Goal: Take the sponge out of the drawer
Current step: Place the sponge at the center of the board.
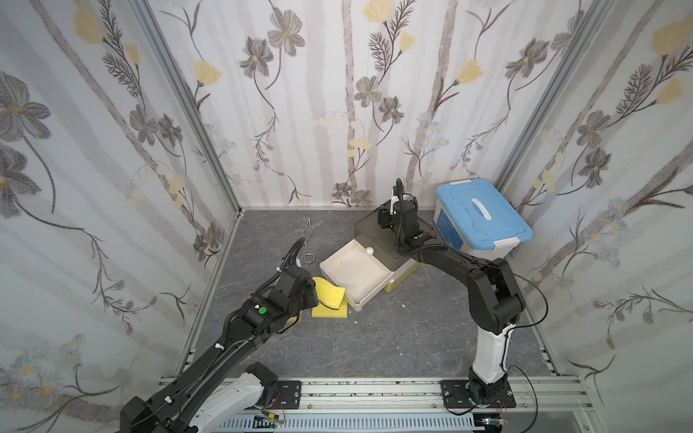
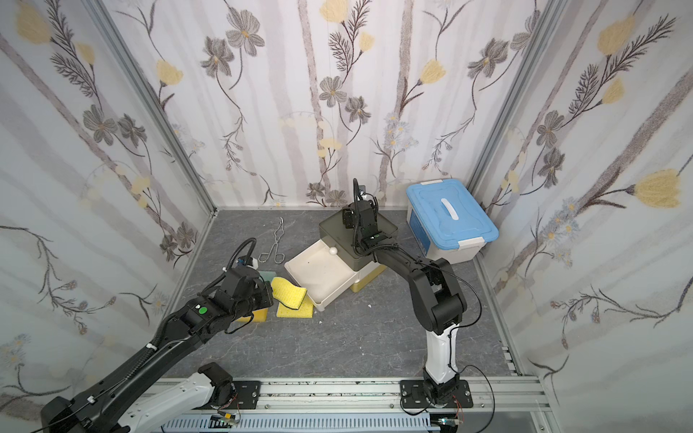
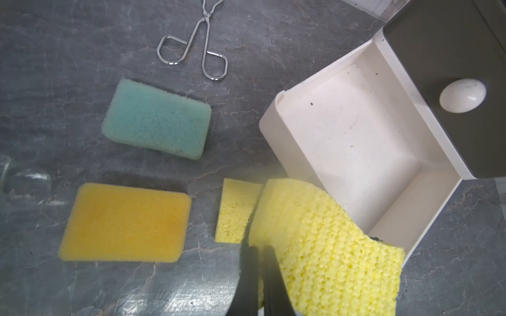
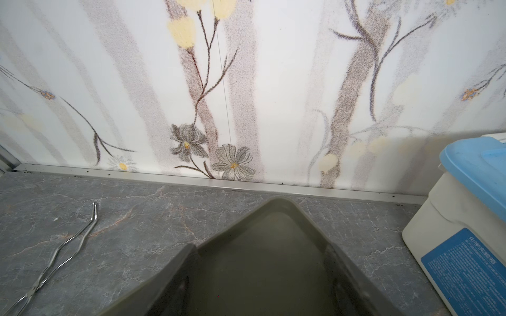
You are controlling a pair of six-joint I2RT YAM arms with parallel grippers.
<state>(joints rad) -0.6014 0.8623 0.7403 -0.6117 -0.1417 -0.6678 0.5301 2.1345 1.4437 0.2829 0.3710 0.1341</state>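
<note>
— What's on the far left of the grey table (image 1: 375,337)?

— In the left wrist view, a green sponge (image 3: 156,120) and an orange sponge (image 3: 126,223) lie flat and apart. The left arm hides most of them in both top views.

— And the left gripper (image 3: 261,268)?

— Its jaws are pinching one edge of the yellow sponge (image 1: 330,294), which curls and hangs off the table.

— So the sponge is out?

— Yes. It is outside the drawer (image 1: 356,271), just beside the front corner and over a second yellow sponge (image 1: 330,313) lying flat on the table. Whether it brushes the drawer wall, I can't tell.

— Anything behind it?

— Metal tongs (image 1: 305,243) lie on the table near the back wall.

— The drawer itself?

— White, pulled out of the olive drawer unit (image 1: 371,228), with a bare floor. A white knob (image 1: 370,250) sits at the unit's front edge above it.

— The right gripper (image 1: 388,221)?

— On the unit's top, jaws apart.

— Far right?

— A blue-lidded storage box (image 1: 483,213) stands beside the unit, in the back corner.
</note>
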